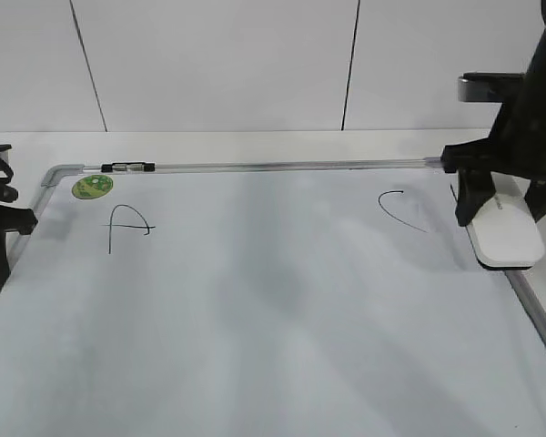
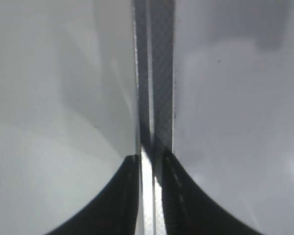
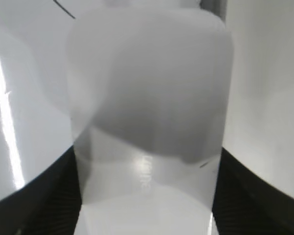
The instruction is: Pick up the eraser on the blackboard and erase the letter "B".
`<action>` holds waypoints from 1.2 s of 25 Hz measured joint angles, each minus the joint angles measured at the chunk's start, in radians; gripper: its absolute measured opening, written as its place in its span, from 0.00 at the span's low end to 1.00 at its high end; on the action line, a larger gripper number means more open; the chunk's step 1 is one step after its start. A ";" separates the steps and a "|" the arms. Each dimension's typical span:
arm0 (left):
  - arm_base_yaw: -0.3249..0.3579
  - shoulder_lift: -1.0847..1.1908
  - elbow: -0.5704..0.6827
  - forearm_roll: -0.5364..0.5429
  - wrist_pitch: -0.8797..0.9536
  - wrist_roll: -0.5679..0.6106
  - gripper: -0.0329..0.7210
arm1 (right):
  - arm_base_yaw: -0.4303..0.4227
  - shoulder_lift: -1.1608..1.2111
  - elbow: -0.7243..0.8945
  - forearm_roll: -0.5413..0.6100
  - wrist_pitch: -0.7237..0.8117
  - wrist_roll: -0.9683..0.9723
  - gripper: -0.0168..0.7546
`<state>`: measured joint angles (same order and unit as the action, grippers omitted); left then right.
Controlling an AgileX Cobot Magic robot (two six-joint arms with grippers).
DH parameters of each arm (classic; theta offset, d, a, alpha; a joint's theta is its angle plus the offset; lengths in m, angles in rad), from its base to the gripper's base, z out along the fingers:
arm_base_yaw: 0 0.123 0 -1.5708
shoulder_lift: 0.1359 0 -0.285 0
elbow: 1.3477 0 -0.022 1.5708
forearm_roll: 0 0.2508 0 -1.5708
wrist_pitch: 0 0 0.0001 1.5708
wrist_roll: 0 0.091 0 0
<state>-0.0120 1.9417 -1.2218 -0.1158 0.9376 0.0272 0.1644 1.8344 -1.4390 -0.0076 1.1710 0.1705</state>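
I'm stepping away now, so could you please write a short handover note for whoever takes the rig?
Right gripper: fingers on either side of the eraser, which sits at the board's right edge.
Left gripper: closed on the board's left frame.
Board shows A and C; no B is visible between them, so the erasing looks done.
Left: let go of the eraser and pull both arms back.

Both arms are seen as matte black. The right gripper [image 1: 496,214] shows blocky black fingers [image 3: 36,205]; the left gripper [image 2: 149,196] shows curved ones.
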 joint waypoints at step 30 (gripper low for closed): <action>0.000 0.000 0.000 0.000 -0.004 0.000 0.22 | -0.043 0.107 0.000 0.040 -0.042 -0.113 0.71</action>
<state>-0.0120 1.9417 -1.2218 -0.1158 0.9338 0.0272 0.1219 1.9418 -1.4390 0.0320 1.1288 0.0576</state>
